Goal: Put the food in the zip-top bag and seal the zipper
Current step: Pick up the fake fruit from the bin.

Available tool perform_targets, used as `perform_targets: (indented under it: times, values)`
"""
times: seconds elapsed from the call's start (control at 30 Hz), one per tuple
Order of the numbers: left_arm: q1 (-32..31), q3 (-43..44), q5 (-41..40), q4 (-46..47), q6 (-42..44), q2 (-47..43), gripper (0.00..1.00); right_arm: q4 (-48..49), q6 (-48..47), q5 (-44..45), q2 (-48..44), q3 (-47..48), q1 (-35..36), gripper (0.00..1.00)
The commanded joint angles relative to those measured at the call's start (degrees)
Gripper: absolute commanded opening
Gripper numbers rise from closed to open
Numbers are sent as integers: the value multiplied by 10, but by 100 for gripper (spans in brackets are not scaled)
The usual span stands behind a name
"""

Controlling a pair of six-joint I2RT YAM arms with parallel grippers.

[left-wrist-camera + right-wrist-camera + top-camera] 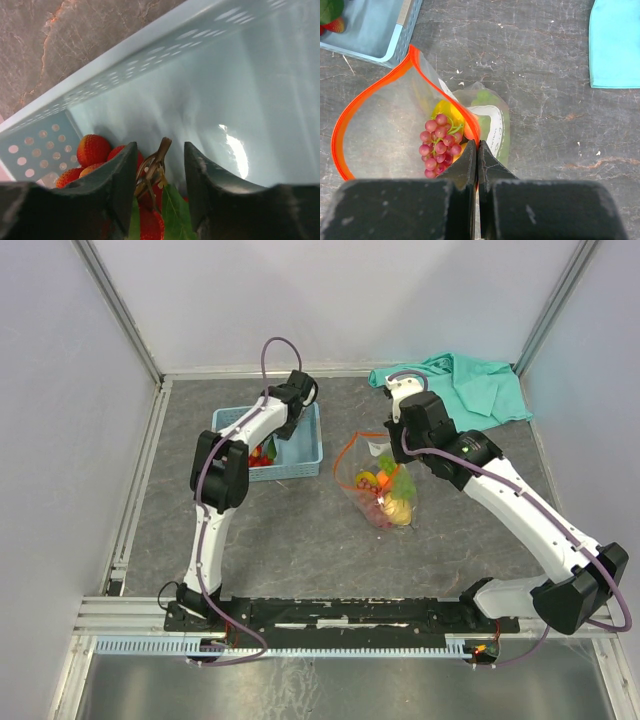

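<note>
Zip-top bag (385, 130) part-filled, mouth held wide by right gripper (477, 150) pinched on zipper (442, 87); left gripper (160, 172) spread over strawberry bunch (93, 149) in basket (150, 45); next, likely close on stem, lift.

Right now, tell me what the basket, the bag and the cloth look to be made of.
Basket: rigid light blue plastic, smooth and slightly glossy; punched holes and a bright glare on its floor. Zip-top bag: thin clear plastic film, the grapes showing through it, with an opaque red-orange zipper strip. Cloth: teal woven fabric, probably; matte and lying in soft folds.
</note>
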Motion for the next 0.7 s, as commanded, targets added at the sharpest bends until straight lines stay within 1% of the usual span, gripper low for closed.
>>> perform_targets:
  times: [0.0, 0.17, 0.23, 0.3, 0.37, 0.4, 0.67]
  values:
    - [10, 28, -24, 33, 30, 24, 45, 23, 0, -5, 1, 15, -4, 1]
    - [15, 37, -28, 34, 34, 36, 27, 22, -1, -5, -1, 13, -4, 1]
    - [16, 36, -30, 34, 33, 32, 18, 22, -1, -4, -3, 12, -4, 1]
    - [15, 33, -32, 34, 30, 18, 10, 22, -2, -5, -3, 12, -5, 1]
    - [15, 27, -32, 38, 25, -18, 4, 22, 0, -7, -4, 12, -6, 1]
    - [15, 23, -30, 41, 22, -32, 3, 23, 1, -8, -5, 12, -6, 1]
    - [15, -7, -42, 44, 4, -145, 3, 34, 9, -18, -21, 1, -6, 1]
